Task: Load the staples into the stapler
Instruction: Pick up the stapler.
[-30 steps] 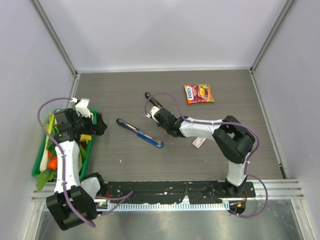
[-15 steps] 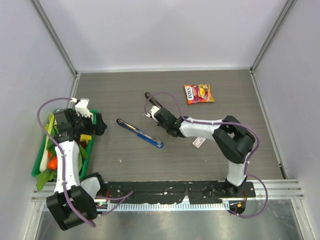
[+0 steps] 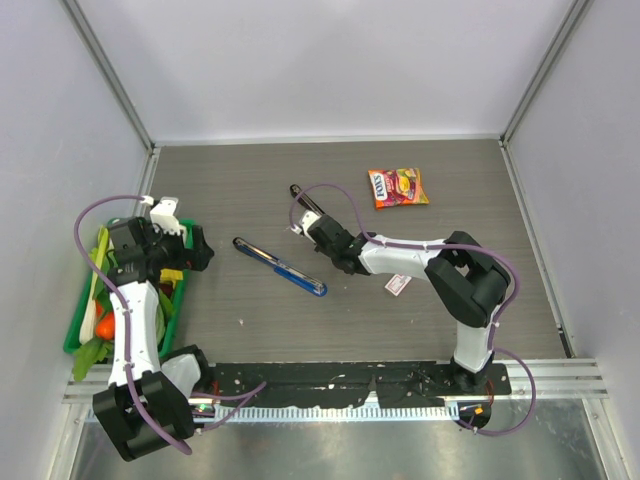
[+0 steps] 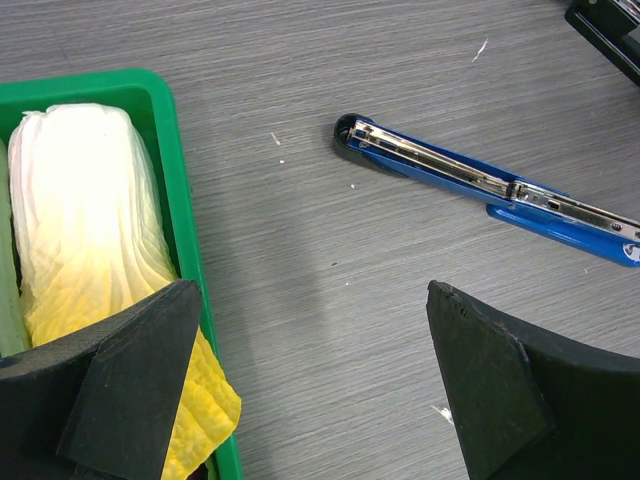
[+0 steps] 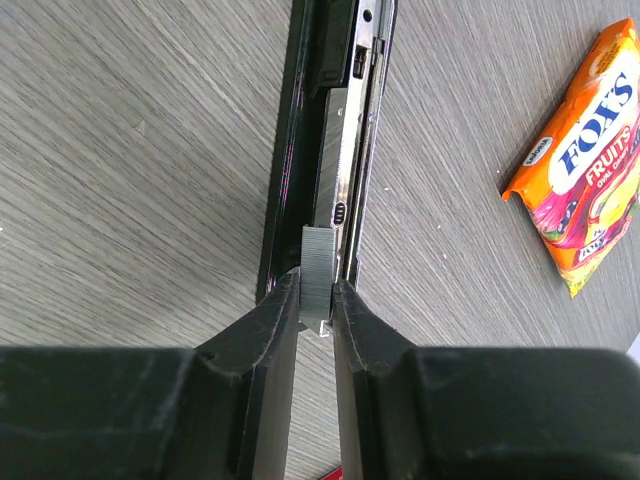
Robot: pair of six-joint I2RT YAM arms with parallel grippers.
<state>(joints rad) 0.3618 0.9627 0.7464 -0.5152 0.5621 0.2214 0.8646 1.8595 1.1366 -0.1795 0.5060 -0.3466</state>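
At the middle of the bench (image 3: 240, 185), the right claw (image 5: 318, 300) pinches the staples (image 5: 317, 255) (one short grey strip) over the near end of the stapler (image 5: 342, 150), its metal channel bared; the left claw (image 4: 312, 300) gapes wide, empty, beside a green tray (image 4: 166, 130)

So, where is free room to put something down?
Free: the far left corner beyond the blue stapler, and the strip right of the snack bag. Crowded: the centre, where the right gripper holds staples over the black stapler.
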